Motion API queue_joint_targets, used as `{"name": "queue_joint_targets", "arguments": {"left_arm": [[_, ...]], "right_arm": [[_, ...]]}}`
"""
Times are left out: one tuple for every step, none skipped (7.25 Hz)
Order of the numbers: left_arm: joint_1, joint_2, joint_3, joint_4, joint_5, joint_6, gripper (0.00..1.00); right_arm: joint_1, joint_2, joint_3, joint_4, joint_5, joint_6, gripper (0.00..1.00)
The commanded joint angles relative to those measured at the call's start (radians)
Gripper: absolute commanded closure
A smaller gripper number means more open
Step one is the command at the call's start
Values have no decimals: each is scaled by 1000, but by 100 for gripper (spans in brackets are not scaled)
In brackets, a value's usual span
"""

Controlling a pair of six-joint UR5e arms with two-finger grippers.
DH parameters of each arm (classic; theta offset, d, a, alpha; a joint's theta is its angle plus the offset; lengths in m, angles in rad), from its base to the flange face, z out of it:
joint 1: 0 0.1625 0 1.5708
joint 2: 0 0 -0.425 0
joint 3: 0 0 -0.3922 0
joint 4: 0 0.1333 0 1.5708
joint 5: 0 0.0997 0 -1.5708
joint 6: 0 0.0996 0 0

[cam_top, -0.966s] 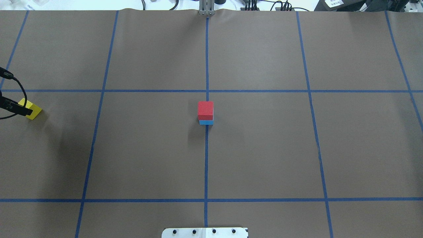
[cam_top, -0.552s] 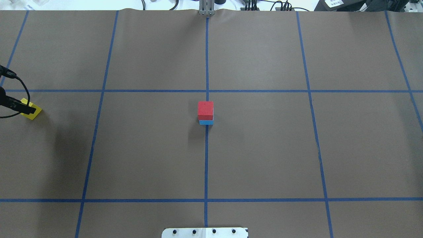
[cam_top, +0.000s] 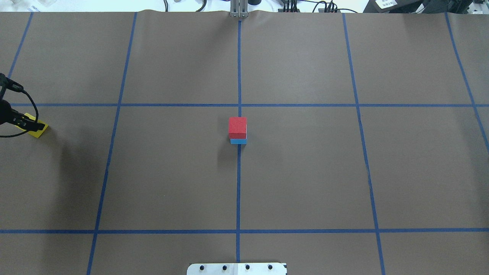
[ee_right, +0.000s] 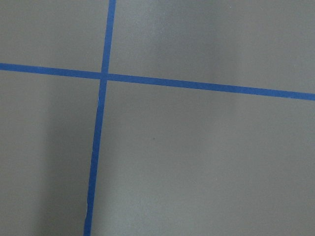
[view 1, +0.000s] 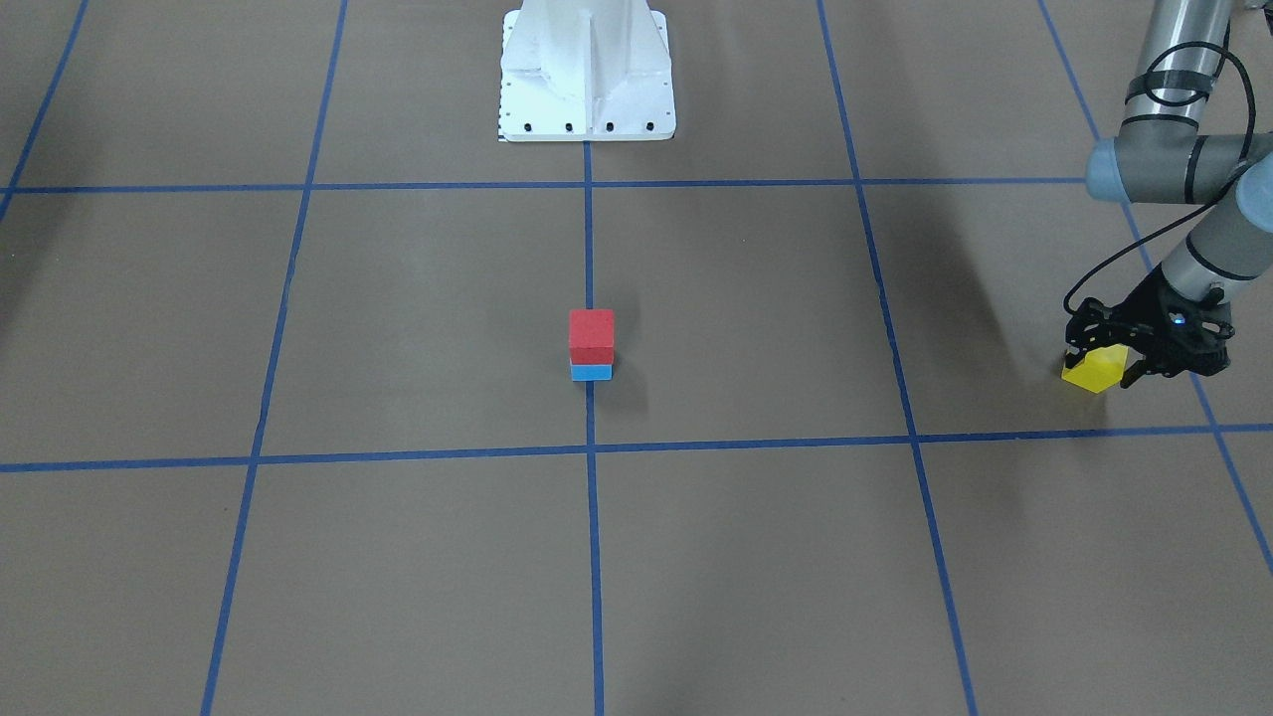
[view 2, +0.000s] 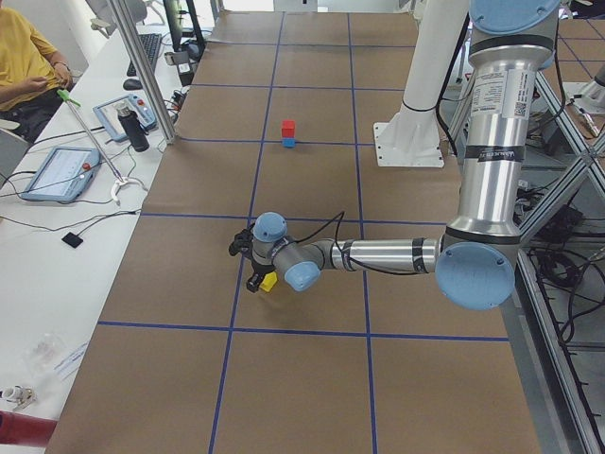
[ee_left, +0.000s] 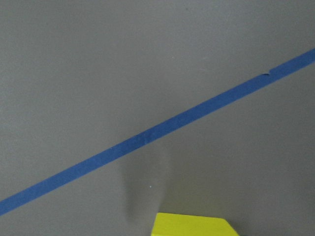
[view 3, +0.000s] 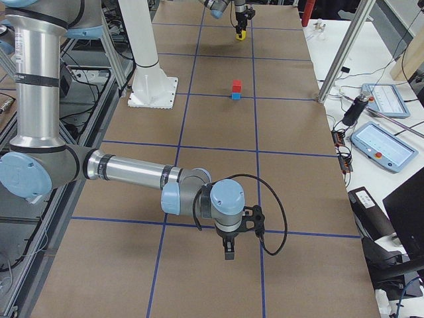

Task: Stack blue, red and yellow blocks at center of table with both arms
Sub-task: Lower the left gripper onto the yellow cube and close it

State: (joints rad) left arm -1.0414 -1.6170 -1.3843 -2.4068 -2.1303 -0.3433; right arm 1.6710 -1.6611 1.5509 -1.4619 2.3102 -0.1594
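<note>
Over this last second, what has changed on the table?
The left gripper has shifted further over the yellow block, hiding more of it from overhead; whether it has clamped, I cannot tell. The yellow block keeps its spot, and the red block still rests on the blue block.

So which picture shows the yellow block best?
The exterior front-facing view: the yellow block shows clear and bright under the left hand. Overhead hides most of it at the edge; the side views show it tiny; the left wrist view catches only a sliver.
</note>
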Motion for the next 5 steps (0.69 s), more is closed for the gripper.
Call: {"name": "queue_joint_targets", "arguments": {"left_arm": [[3, 0, -37, 0, -7, 0, 100], [3, 0, -101, 50, -67, -5, 100], [1, -15, -205, 193, -79, -32, 100], [1, -67, -308, 360, -73, -87, 100], [1, -145, -371, 512, -68, -138, 100]], "right_arm": [[0, 1, 0, 0, 0, 3, 1], [1, 3, 0, 0, 0, 1, 1], [0, 1, 0, 0, 0, 0, 1], [1, -2, 0, -1, 2, -2, 1], [0, -3, 0, -1, 5, -3, 1]]}}
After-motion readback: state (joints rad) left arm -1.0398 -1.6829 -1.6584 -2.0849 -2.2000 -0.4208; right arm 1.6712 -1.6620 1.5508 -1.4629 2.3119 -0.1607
